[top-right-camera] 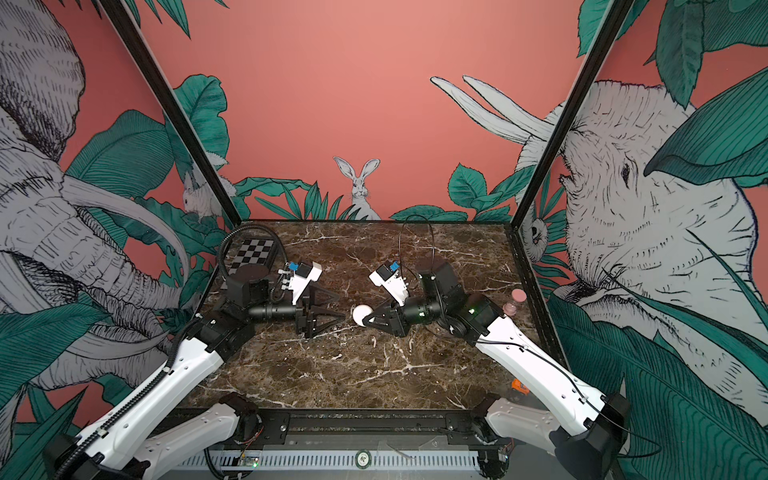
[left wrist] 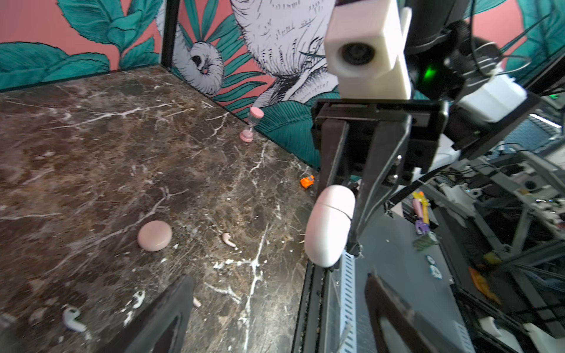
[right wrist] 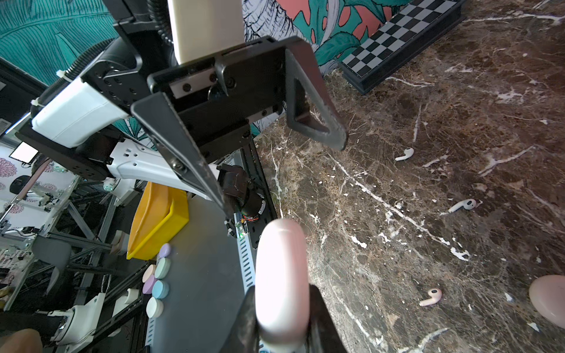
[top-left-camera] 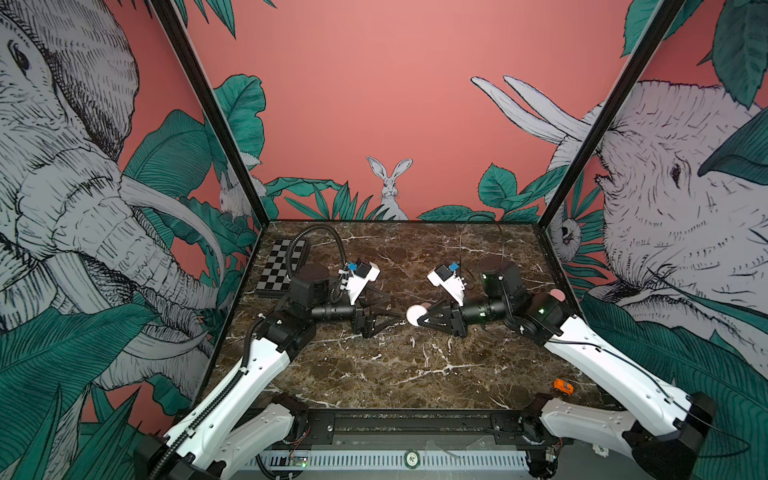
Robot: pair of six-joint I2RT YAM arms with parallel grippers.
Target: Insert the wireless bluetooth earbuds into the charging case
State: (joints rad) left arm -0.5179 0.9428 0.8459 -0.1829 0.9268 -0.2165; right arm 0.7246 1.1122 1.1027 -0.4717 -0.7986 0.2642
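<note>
A white round charging case (right wrist: 281,259) is held edge-on above the marble, with my right gripper (right wrist: 281,308) shut on it. Its lid seam looks closed in the left wrist view, where the case (left wrist: 330,226) hangs between the right fingers. In both top views the case (top-left-camera: 415,316) (top-right-camera: 361,315) sits at mid-table. My left gripper (top-left-camera: 395,307) (left wrist: 275,321) faces it from the left, open and empty, just short of touching. Two white earbuds (right wrist: 404,154) (right wrist: 463,205) lie loose on the marble below; one white earbud (left wrist: 72,319) shows in the left wrist view.
A pink round case (left wrist: 154,236) and a pink earbud (left wrist: 227,240) lie on the marble near the white earbuds. A checkered board (top-left-camera: 282,266) stands at the back left, a pink hourglass (top-left-camera: 556,296) by the right wall, and an orange toy car (top-left-camera: 563,386) at the front right.
</note>
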